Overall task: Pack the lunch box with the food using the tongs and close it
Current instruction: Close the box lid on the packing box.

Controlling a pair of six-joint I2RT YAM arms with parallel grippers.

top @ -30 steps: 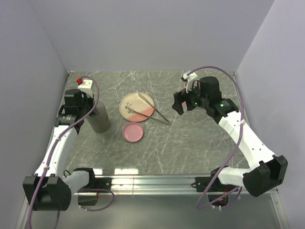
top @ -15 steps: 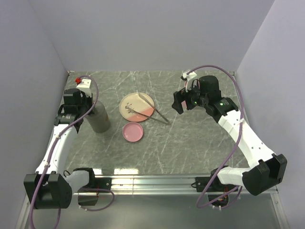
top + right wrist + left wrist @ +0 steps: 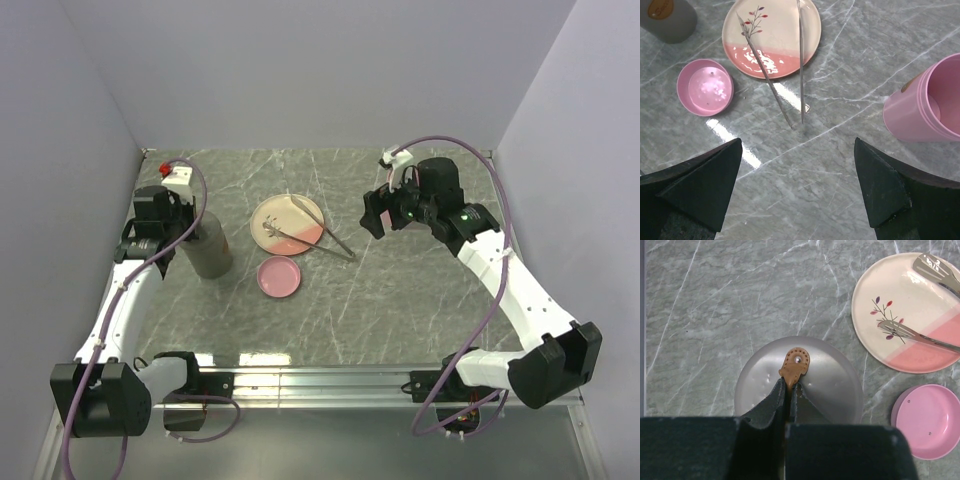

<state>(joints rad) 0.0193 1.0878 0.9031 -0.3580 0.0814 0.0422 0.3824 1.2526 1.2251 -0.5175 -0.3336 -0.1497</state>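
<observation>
Left pincer [image 3: 790,386] is clamped on the brown tab [image 3: 795,365] of a steel canister [image 3: 832,390] near the tabletop [image 3: 400,300]'s left edge, right pincer [image 3: 797,147] hangs wide apart. Tongs [image 3: 801,60] lie across the plate [image 3: 272,212] and out to its right. Grey-green marble surface, plain lilac walls [image 3: 300,70] around.

Robot lab test booth: plain lavender walls [image 3: 320,70] around a marble-look tabletop [image 3: 400,300], aluminium mounting rail [image 3: 320,385]
</observation>
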